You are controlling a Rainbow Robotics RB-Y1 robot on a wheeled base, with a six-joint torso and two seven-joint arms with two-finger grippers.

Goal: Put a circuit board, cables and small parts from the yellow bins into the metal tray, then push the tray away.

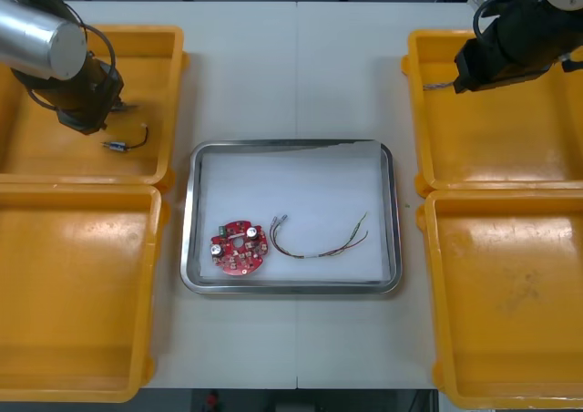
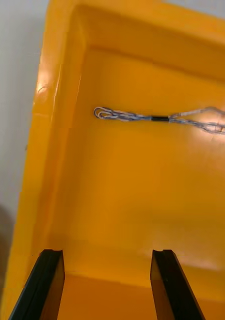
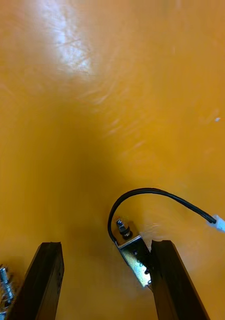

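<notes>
Black fingers (image 3: 46, 280) of the left end effector (image 3: 106, 245) stand wide apart, low inside the bin (image 1: 55, 161) at the bench's (image 1: 296, 75) left corner on the arms' side, with nothing clamped. A small metal part (image 3: 135, 260) lies on the bin floor between them, against the inner face of one finger and well off the other. A black cable (image 3: 142, 192) loops out of that part and ends in a white plug (image 3: 220, 223) beyond the fingertips. Another small metal part (image 3: 2, 290) lies outside the other finger, partly cut off.

Over the bin (image 1: 510, 143) at the bench's right corner on the same side, the right end effector (image 2: 107, 252) hovers close to the wall that faces the bench's middle. Its fingers are likewise spread, with bare bin floor between them. A blue-and-white cable (image 2: 152, 118), twisted and stretched out, lies on that floor ahead of the fingertips, apart from them.

At the bench's middle, between the bins, sits the tray (image 1: 189, 213), white inside. In it the board (image 1: 239, 246) lies near the left rim, toward the edge away from the arms. A red-and-yellow cable (image 1: 319, 243) curls just beside the board on its right, not touching it. A third bin (image 1: 73, 293) and a fourth bin (image 1: 510, 303) occupy the bench's two remaining corners, left and right.
</notes>
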